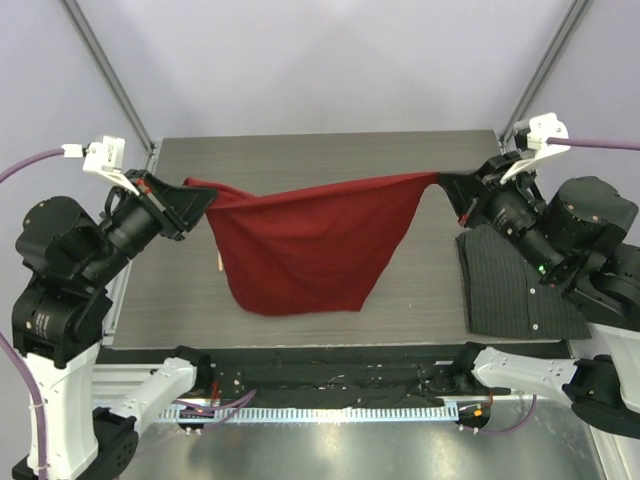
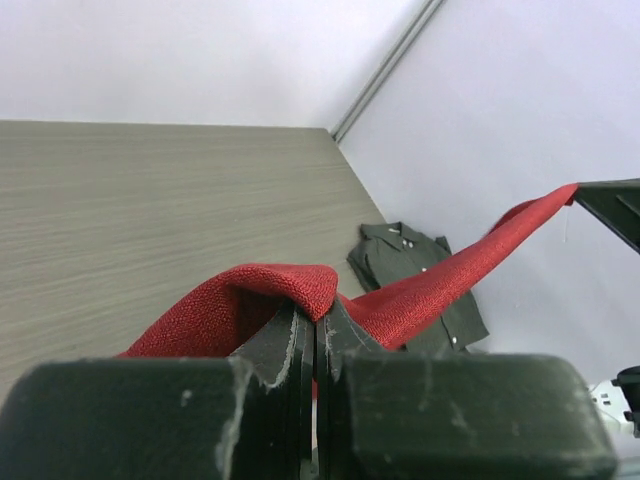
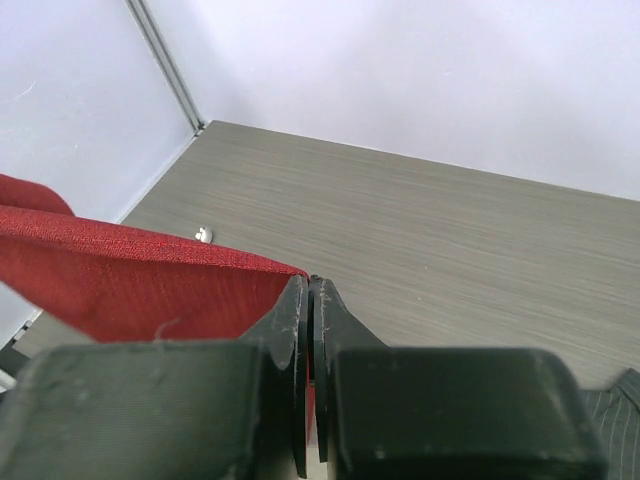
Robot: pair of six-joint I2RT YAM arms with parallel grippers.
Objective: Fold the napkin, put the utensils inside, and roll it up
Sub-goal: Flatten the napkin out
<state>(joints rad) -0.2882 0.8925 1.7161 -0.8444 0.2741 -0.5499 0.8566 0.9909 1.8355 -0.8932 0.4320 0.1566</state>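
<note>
The deep-red napkin [image 1: 300,245] hangs stretched between both grippers above the table, its lower edge hanging free in the air. My left gripper [image 1: 192,190] is shut on its left corner; the cloth bulges over the closed jaws in the left wrist view [image 2: 290,285]. My right gripper [image 1: 447,182] is shut on the right corner, with the napkin [image 3: 130,275] trailing left from its jaws in the right wrist view. A slim pale wooden utensil [image 1: 219,262] peeks out by the napkin's left edge; the rest of the utensils are hidden.
A dark pinstriped shirt [image 1: 510,285] lies folded at the right of the grey table [image 1: 330,155]; it also shows in the left wrist view [image 2: 415,265]. Metal frame posts stand at the back corners.
</note>
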